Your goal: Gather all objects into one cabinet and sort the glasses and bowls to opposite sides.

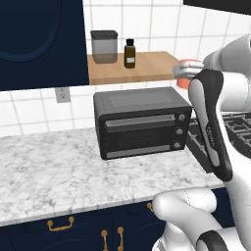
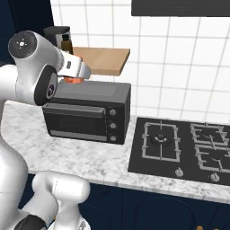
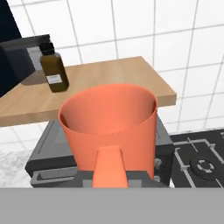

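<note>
A toaster oven [image 1: 141, 122] stands on the desk [image 1: 54, 171], against the tiled wall. To its right a hob [image 2: 179, 150] is set into the desk. Above the oven a shelf [image 1: 132, 68] juts from the wall, carrying a canister [image 1: 104, 46] at its left end and a bottle [image 1: 129, 54] just to the right of it. Left of the shelf hangs the cabinet [image 1: 41, 44]. A cup [image 3: 109, 129] is held in the jaws above the oven, before the shelf's right end. Base cabinets [image 1: 83, 230] sit under the desk.
</note>
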Motion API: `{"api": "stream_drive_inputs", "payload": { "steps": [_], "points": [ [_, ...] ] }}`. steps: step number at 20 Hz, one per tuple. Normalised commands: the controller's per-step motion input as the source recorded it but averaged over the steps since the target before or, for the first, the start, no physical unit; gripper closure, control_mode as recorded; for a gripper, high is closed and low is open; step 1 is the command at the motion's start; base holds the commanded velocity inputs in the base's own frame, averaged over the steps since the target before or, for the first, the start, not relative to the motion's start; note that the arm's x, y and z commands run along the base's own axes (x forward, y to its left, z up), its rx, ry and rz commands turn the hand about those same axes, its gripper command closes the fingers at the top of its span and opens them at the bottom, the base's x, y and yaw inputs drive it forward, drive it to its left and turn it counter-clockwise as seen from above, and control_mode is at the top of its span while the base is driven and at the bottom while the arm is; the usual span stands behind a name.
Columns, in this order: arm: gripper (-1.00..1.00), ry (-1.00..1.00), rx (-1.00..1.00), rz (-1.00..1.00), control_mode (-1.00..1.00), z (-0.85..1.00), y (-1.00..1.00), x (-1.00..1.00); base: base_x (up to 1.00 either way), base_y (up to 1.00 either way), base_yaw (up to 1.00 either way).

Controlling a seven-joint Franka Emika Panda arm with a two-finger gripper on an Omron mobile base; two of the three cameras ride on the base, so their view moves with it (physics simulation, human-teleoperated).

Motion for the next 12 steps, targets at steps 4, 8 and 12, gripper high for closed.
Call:
{"api": "stream_drive_inputs", "payload": {
  "steps": [4,8,12],
  "points": [
    [1.00,0.00,0.00,0.00,-1.00,-0.36,0.02,-0.55,0.00,0.00,0.00],
    [1.00,0.00,0.00,0.00,-1.00,-0.29,0.00,-0.15,0.00,0.00,0.00],
    [1.00,0.00,0.00,0.00,-1.00,-0.24,0.00,0.00,0.00,0.00,0.00]
  ]
}}
